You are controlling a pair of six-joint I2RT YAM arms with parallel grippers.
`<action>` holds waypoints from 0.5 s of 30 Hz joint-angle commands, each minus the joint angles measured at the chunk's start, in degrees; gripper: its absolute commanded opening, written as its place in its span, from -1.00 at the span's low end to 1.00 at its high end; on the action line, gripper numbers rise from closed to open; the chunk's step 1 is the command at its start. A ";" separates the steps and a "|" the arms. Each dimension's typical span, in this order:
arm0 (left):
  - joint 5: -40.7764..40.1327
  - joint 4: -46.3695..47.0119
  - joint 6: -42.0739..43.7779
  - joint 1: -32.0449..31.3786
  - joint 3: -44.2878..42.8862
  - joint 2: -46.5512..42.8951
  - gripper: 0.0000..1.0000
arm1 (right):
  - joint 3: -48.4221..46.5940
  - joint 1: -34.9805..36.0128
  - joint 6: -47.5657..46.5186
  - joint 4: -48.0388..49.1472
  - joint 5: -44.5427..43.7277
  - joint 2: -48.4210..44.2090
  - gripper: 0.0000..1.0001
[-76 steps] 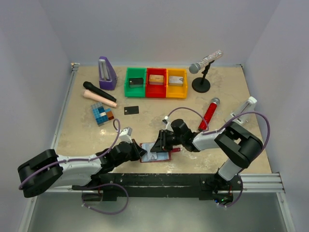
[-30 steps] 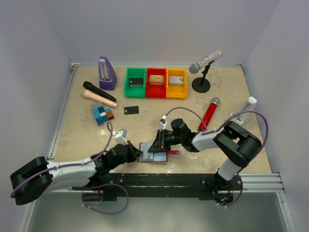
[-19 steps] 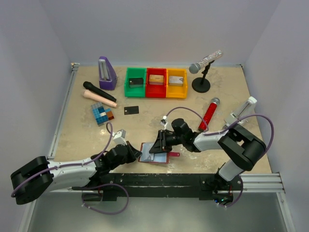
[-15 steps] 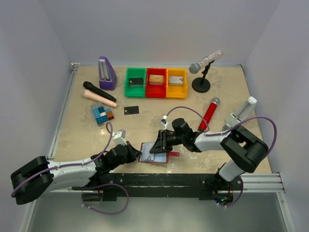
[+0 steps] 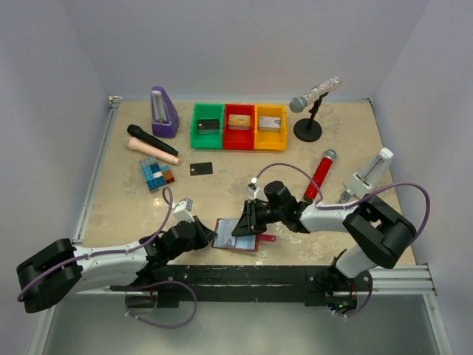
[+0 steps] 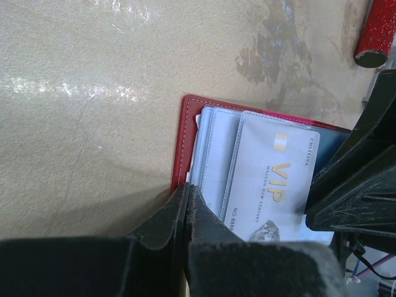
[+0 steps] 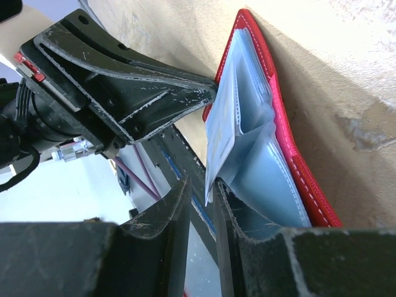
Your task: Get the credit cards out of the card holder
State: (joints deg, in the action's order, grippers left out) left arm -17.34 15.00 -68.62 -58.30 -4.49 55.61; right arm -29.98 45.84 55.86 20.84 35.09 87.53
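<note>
Bench enclosure, top view: table (image 5: 118,200) boxed in by three plain walls.

Table top is beige, stone-patterned, with darker worn patches (image 6: 278,55) showing in the left wrist view. Back wall (image 5: 236,44), left wall (image 5: 44,133) and right wall (image 5: 436,111) are all matte pale lavender-grey, unmarked, with no openings visible. An aluminium rail (image 5: 94,170) runs along the table's left edge, and a second rail (image 5: 399,275) lies along the near edge at the right. A black scuffed mounting plate (image 5: 244,277) spans the near edge. Below it is a dull grey surface (image 5: 244,329). Light is even and diffuse, shadows soft and short. Mild glare (image 6: 80,86) sits on the table top in the left wrist view.
</note>
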 commanded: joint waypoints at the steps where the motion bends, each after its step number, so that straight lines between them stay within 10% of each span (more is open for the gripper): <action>1: -0.24 -3.06 0.94 -0.32 1.59 1.86 -1.00 | -2.10 0.03 -0.92 1.04 0.33 -1.13 -0.49; 15: 4.07 4.59 2.26 -0.50 1.50 5.29 -1.00 | -2.81 0.12 2.33 5.00 -0.72 3.70 -0.42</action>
State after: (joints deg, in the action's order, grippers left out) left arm -15.73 20.62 -67.90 -58.30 -4.47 59.42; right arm -30.85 45.84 56.80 21.98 35.22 90.54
